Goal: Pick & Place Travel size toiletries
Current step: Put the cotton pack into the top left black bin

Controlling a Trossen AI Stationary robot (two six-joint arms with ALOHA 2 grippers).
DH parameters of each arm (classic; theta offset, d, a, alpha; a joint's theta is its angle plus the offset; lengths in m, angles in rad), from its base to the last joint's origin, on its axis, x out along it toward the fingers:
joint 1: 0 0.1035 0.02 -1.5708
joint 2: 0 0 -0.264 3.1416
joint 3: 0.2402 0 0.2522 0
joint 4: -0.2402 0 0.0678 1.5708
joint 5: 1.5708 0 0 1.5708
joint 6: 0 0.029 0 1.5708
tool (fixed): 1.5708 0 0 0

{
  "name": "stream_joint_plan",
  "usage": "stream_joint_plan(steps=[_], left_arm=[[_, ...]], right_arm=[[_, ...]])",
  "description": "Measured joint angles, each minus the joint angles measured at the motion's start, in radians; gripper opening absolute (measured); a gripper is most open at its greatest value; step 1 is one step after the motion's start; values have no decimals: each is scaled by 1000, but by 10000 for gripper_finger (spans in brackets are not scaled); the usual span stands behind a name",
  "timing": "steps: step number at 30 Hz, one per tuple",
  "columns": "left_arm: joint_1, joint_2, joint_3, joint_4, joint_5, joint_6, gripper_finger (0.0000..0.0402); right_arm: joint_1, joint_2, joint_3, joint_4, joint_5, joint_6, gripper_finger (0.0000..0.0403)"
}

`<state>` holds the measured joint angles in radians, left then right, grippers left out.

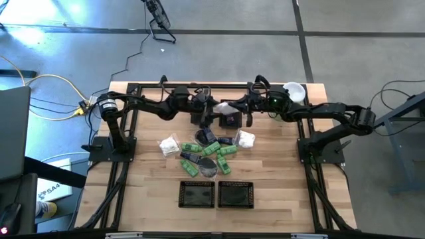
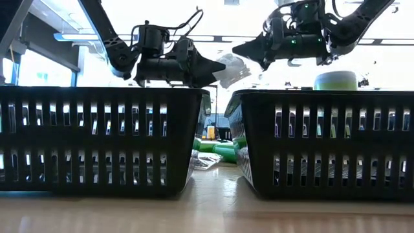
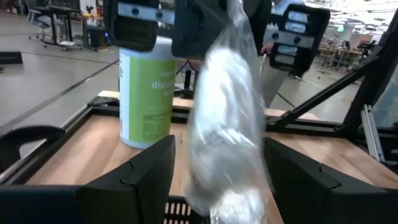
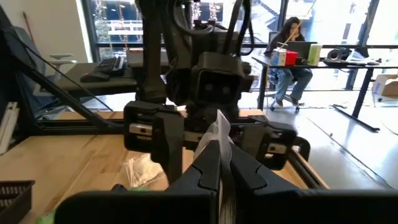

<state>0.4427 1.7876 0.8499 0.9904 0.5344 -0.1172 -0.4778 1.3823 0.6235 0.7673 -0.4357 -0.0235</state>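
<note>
Both arms meet mid-air over the desk's point(image 1: 279, 199) far side, above the pile; right claw point(image 4: 222, 163) pinched tight on the top edge of a clear-wrapped white packet point(image 3: 227, 143), which hangs between the two claws, off the desk; left claw point(image 3: 217, 171) has its fingers point(image 3: 149, 168) spread wide either side of the packet's lower part, not pressing it as far as can be seen. Rest of the travel toiletries point(image 1: 207, 151) lie in a loose heap at desk centre: green tubes, white crinkly packets, dark bits. Two black mesh baskets point(image 1: 216, 194) sit side by side at the near edge, contents cannot be told. Tall pale-green cylinder point(image 3: 146, 93) stands upright at the far side. A seated person point(image 4: 291, 46) shows in the room beyond.
</note>
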Motion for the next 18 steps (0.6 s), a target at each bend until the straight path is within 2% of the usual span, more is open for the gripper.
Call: stream_joint_plan(steps=[10, 18], left_arm=[[-40, 59, 73, -63, 4, 32, 230], [-37, 59, 74, -67, 3, 31, 230]], right_arm=[[0, 0, 0, 0, -6, 4, 2], [0, 0, 0, 0, -10, 3, 2]])
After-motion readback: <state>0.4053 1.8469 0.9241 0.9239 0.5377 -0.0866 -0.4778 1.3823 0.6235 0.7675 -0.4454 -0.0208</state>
